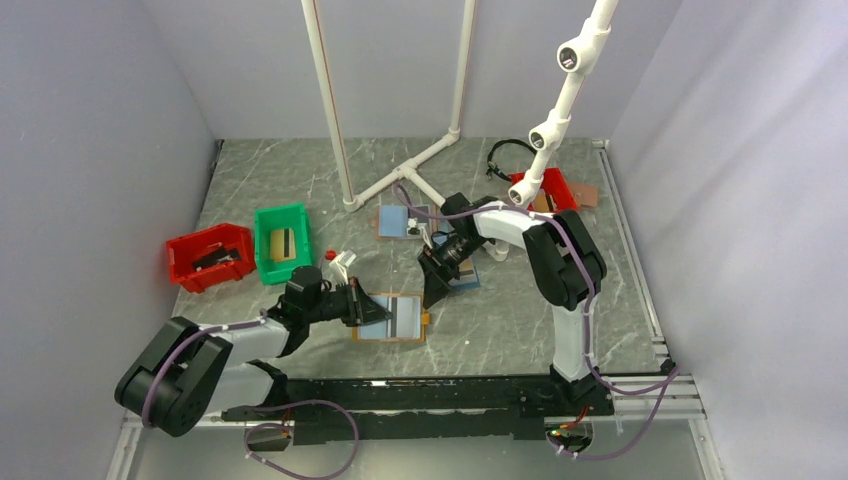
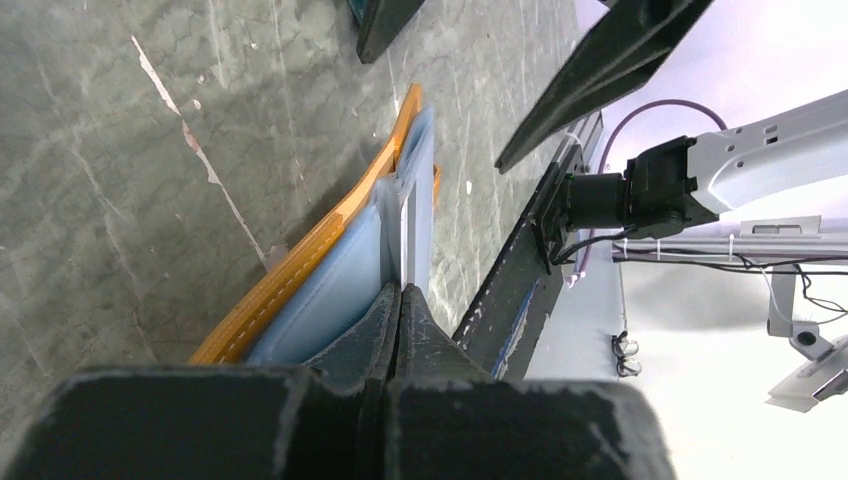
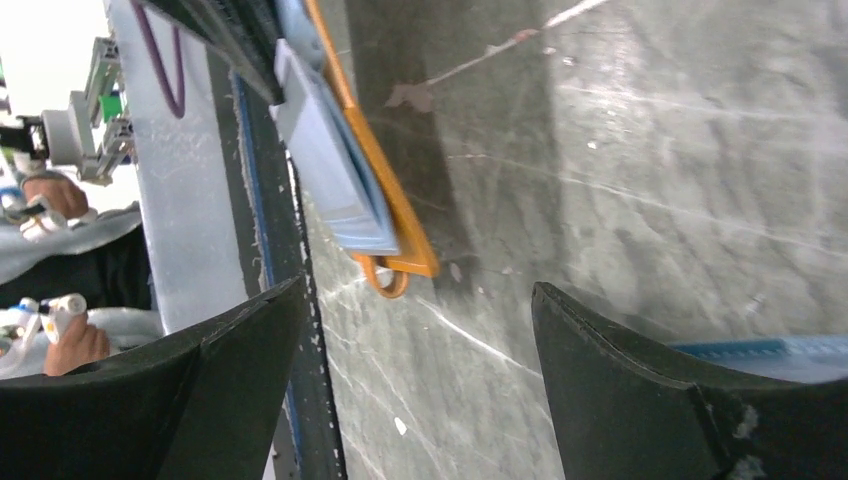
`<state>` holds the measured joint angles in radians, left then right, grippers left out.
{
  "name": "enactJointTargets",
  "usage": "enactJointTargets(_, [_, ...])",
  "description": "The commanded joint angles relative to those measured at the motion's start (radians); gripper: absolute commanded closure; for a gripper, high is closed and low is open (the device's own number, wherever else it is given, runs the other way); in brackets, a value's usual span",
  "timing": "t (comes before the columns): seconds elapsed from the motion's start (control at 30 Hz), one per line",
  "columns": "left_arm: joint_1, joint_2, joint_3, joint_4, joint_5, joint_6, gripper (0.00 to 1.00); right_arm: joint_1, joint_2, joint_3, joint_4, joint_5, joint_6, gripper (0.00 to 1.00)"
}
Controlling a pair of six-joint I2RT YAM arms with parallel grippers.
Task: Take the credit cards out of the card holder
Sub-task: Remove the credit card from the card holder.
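The card holder (image 1: 398, 318) lies open on the table, orange-brown at the edges and light blue inside. My left gripper (image 1: 372, 309) reaches onto its left half and is shut. In the left wrist view the fingertips (image 2: 402, 290) pinch a thin pale edge of the holder's (image 2: 300, 290) inner blue layers; I cannot tell whether it is a pocket flap or a card. My right gripper (image 1: 437, 288) hangs open and empty just above the holder's right edge. In the right wrist view (image 3: 420, 290) the holder (image 3: 345, 180) and its orange loop lie ahead of the jaws.
Two blue holders lie behind, one (image 1: 403, 221) at the back and one (image 1: 468, 274) under the right arm. A red bin (image 1: 210, 257) and a green bin (image 1: 282, 243) stand at left, another red bin (image 1: 548, 188) at back right. White pipe posts (image 1: 345, 170) rise at the back.
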<state>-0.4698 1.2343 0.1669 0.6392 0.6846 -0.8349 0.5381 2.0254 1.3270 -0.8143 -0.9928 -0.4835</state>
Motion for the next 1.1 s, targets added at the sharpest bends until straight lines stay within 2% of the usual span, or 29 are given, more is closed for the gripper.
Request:
enactJointTargets(0.0, [0.001, -0.027, 0.030, -0.026, 0.022, 0.051, 1.00, 0.033, 0.000, 0.049, -0.101, -0.126, -0.160, 0.15])
enactJointTargets(0.17, [0.000, -0.041, 0.019, 0.006, 0.027, 0.042, 1.00, 0.051, 0.022, 0.068, -0.166, -0.181, -0.250, 0.27])
enactJointTargets(0.37, [0.002, -0.075, 0.022, -0.027, 0.025, 0.053, 1.00, 0.054, 0.077, 0.112, -0.259, -0.208, -0.307, 0.59])
enactJointTargets(0.57, [0.003, -0.109, 0.009, -0.071, -0.004, 0.058, 1.00, 0.057, 0.075, 0.117, -0.263, -0.202, -0.307, 0.89])
enactJointTargets(0.6, [0.003, -0.117, 0.006, -0.079, -0.011, 0.060, 1.00, 0.057, 0.076, 0.118, -0.263, -0.200, -0.304, 0.98])
enactJointTargets(0.9, [0.023, -0.230, -0.006, -0.220, -0.039, 0.088, 1.00, 0.043, 0.083, 0.118, -0.258, -0.147, -0.296, 1.00])
enactJointTargets(1.07, [0.047, -0.261, -0.030, -0.228, -0.019, 0.074, 1.00, 0.042, 0.092, 0.119, -0.264, -0.141, -0.302, 1.00])
